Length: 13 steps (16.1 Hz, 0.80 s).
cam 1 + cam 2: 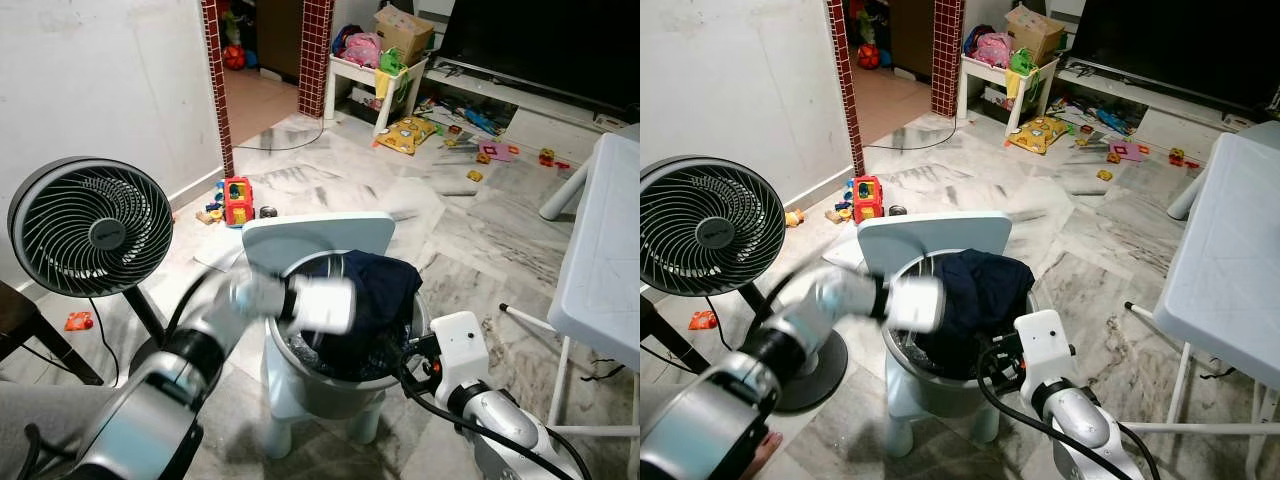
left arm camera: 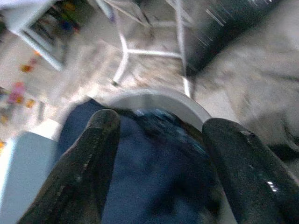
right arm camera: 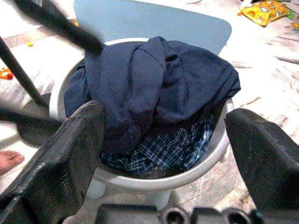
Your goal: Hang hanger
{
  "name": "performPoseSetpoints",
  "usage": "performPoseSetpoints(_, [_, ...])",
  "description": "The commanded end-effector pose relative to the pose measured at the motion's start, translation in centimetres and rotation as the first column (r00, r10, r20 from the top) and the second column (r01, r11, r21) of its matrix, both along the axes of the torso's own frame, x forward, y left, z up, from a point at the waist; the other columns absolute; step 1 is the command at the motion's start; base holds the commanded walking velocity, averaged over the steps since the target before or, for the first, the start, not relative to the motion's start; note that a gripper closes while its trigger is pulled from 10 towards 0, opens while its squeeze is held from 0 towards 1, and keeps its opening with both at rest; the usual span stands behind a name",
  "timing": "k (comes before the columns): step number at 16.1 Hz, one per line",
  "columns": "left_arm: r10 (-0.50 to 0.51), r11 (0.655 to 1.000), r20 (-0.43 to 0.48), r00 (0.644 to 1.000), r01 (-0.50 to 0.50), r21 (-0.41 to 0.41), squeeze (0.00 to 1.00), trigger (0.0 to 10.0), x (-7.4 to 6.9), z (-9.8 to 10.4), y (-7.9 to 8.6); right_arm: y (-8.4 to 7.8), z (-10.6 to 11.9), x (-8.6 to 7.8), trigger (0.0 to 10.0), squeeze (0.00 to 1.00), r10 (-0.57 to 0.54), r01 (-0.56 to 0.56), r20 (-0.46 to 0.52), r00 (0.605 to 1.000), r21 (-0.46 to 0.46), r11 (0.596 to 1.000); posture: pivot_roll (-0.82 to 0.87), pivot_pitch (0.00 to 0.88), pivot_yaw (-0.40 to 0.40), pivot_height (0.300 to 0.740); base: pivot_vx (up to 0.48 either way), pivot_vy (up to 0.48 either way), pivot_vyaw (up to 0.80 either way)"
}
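Left gripper (image 2: pixel 159 135) hovered over navy garment (image 3: pixel 159 84) heaped in white basin (image 3: pixel 196 168) on pale blue chair (image 1: pixel 320 235) — fingers spread, empty. Right gripper (image 3: pixel 163 135) near basin's rim, fingers wide apart. Hanger not identifiable — plaid cloth (image 3: pixel 173 149) underneath garment.

A pale blue chair (image 1: pixel 318 232) stands on the marble floor (image 1: pixel 470 240) with a grey basin (image 1: pixel 345 385) on its seat, heaped with a dark navy garment (image 1: pixel 380 290). The left arm (image 1: pixel 190 360) reaches across from the left, blurred, its white wrist over the basin's left side. The right arm (image 1: pixel 480 395) comes up from the lower right, its white wrist block just beside the basin. A black fan (image 1: pixel 88 228) stands at the left near the wall. A white worktop (image 1: pixel 605 260) lies at the right edge. Toys (image 1: pixel 236 200) litter the floor beyond.
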State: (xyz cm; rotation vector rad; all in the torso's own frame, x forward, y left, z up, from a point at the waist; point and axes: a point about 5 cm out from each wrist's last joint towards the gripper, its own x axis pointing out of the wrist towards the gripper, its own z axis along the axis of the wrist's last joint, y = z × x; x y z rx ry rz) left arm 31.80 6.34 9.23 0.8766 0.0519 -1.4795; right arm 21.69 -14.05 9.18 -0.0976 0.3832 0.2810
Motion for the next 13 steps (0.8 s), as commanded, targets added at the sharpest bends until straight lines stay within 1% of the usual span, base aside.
performPoseSetpoints(1, [0.004,1.000,0.013,1.000,-0.005,0.018,1.00,10.0,-0.2,-0.5,0.4,-0.3,0.1,0.0,10.0,0.00,-0.009,0.009,0.001,1.000,-0.010,1.000,0.00,0.000,-0.058,0.740,0.000,0.000,0.00])
performPoseSetpoints(3, [0.047,0.998,0.043,0.998,-0.048,0.032,1.00,10.0,-0.1,-1.1,1.1,-0.6,0.0,-0.4,10.0,0.00,-0.018,0.018,-0.004,1.000,-0.015,1.000,-0.01,0.000,-0.054,0.740,0.000,0.000,0.00])
performPoseSetpoints(4, [0.115,0.993,0.082,0.990,-0.114,-0.013,1.00,10.0,0.3,-0.8,1.8,-0.8,-0.1,-0.8,10.0,0.00,-0.028,0.028,-0.012,1.000,-0.019,0.999,-0.01,0.000,-0.047,0.740,0.000,0.000,0.00])
performPoseSetpoints(5, [0.188,0.980,0.102,0.977,-0.180,-0.088,1.00,10.0,0.8,-0.2,2.3,-1.0,-0.2,-1.2,10.0,0.00,-0.034,0.033,-0.018,0.999,-0.022,0.999,-0.01,0.000,-0.044,0.740,0.000,0.000,0.00])
performPoseSetpoints(6, [0.281,0.948,0.101,0.954,-0.259,-0.186,1.00,10.0,1.3,0.6,3.4,-1.1,-0.4,-1.4,10.0,0.00,-0.039,0.039,-0.026,0.999,-0.023,0.999,0.00,0.000,-0.044,0.740,0.000,0.000,0.00])
performPoseSetpoints(7, [0.329,0.925,0.094,0.940,-0.301,-0.233,1.00,10.0,1.3,0.7,4.4,-1.2,-0.6,-1.5,10.0,0.00,-0.040,0.039,-0.033,0.999,-0.026,0.999,0.01,0.000,-0.047,0.740,0.000,0.000,0.00])
performPoseSetpoints(8, [0.353,0.913,0.090,0.931,-0.322,-0.250,1.00,10.0,1.1,0.6,5.2,-1.2,-0.8,-1.6,10.0,0.00,-0.037,0.036,-0.043,0.998,-0.043,0.998,0.02,0.000,-0.050,0.740,0.000,0.000,0.00])
performPoseSetpoints(9, [0.374,0.904,0.087,0.923,-0.342,-0.256,1.00,10.0,0.8,0.2,5.9,-1.7,-1.3,-1.7,10.0,0.00,-0.059,0.053,-0.062,0.996,-0.104,0.993,0.02,0.000,-0.055,0.740,0.000,0.000,0.00])
performPoseSetpoints(10, [0.397,0.897,0.078,0.915,-0.369,-0.244,1.00,10.0,-0.1,-0.9,6.9,-3.3,-2.1,-1.7,10.0,0.00,-0.150,0.132,-0.100,0.984,-0.165,0.977,0.04,0.000,-0.062,0.740,0.000,0.000,0.00])
performPoseSetpoints(11, [0.382,0.907,0.089,0.920,-0.355,-0.227,1.00,10.0,-0.7,-1.4,7.2,-3.8,-2.3,-1.8,10.0,0.00,-0.160,0.138,-0.130,0.978,-0.166,0.976,0.04,0.000,-0.065,0.740,0.000,0.000,0.00])
performPoseSetpoints(12, [0.365,0.916,0.093,0.926,-0.339,-0.215,1.00,10.0,-1.0,-1.7,7.2,-3.7,-2.2,-2.0,10.0,0.00,-0.123,0.099,-0.157,0.980,-0.154,0.983,0.03,0.000,-0.067,0.740,0.000,0.000,0.00])
performPoseSetpoints(13, [0.345,0.923,0.086,0.935,-0.322,-0.210,0.70,10.0,-1.2,-1.7,7.0,-3.5,-2.2,-2.4,10.0,0.00,-0.066,0.038,-0.185,0.980,-0.151,0.988,0.02,0.000,-0.068,0.740,0.000,0.000,0.00])
